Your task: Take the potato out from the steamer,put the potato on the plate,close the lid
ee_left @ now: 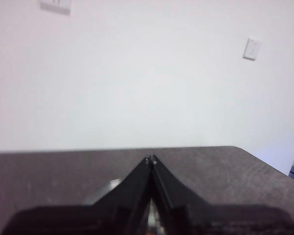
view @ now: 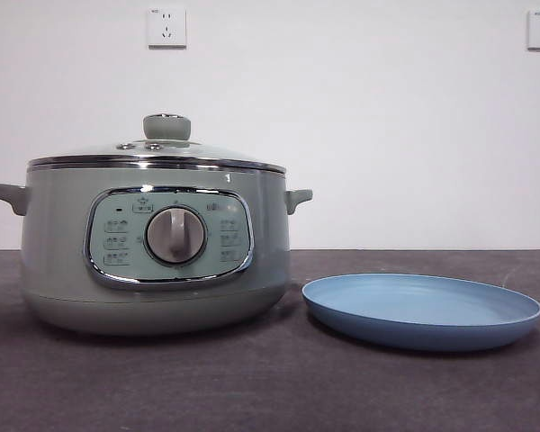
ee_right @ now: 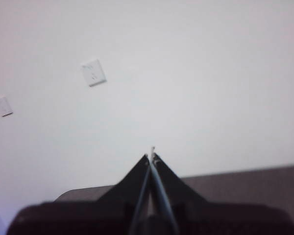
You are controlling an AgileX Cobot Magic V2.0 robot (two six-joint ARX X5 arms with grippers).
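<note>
The sage-green steamer (view: 157,247) stands at the left of the table in the front view, its front panel and silver dial facing me. The glass lid (view: 157,153) with its green knob (view: 166,126) sits closed on the steamer. The potato is hidden. The light-blue plate (view: 421,309) lies empty to the right of the steamer, close to its base. My left gripper (ee_left: 151,159) is shut and empty, raised above the table. My right gripper (ee_right: 151,156) is shut and empty, also raised. Neither arm shows in the front view.
The dark table (view: 270,387) runs across the front view, with a white wall and two wall sockets (view: 166,27) behind it. The table's far edge and a rounded corner (ee_left: 240,149) show in the left wrist view.
</note>
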